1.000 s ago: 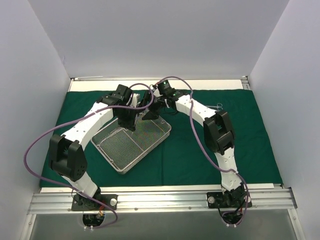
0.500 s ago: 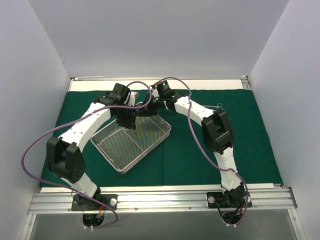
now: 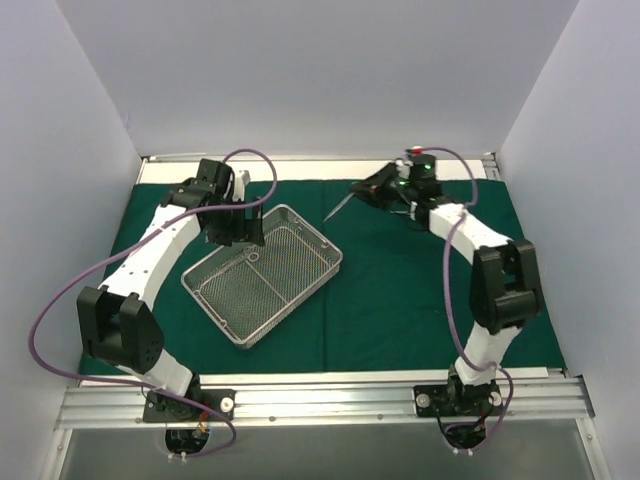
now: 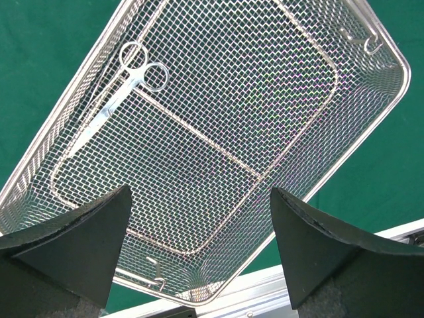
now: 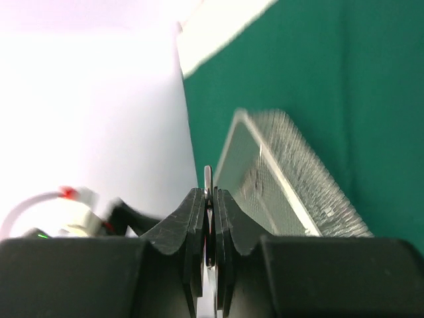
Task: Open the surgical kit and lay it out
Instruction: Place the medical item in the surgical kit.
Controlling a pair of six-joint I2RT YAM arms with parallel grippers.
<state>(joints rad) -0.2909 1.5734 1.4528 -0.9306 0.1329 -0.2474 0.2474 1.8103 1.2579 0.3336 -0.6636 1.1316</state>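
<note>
The dark green drape (image 3: 400, 300) lies spread flat over the table. On it, left of centre, sits the silver wire-mesh tray (image 3: 262, 272), turned at an angle. One pair of shiny scissors (image 4: 122, 89) lies inside the tray along one long wall. My left gripper (image 3: 238, 230) hangs open above the tray's far left end, with nothing between its fingers (image 4: 73, 245). My right gripper (image 3: 367, 190) is at the back, right of the tray, shut on a slim metal instrument (image 3: 338, 210) that slants down toward the drape. That instrument's edge (image 5: 208, 182) shows between the shut jaws.
White walls close in the table on the left, back and right. An aluminium rail (image 3: 320, 398) carrying both arm bases runs along the near edge. Purple cables (image 3: 60, 300) loop off both arms. A strip of bare white table (image 3: 300, 168) shows behind the drape.
My left gripper has opened and drawn back to the left over the tray. My right gripper has shut on the slim instrument and carried it right and back, away from the tray.
</note>
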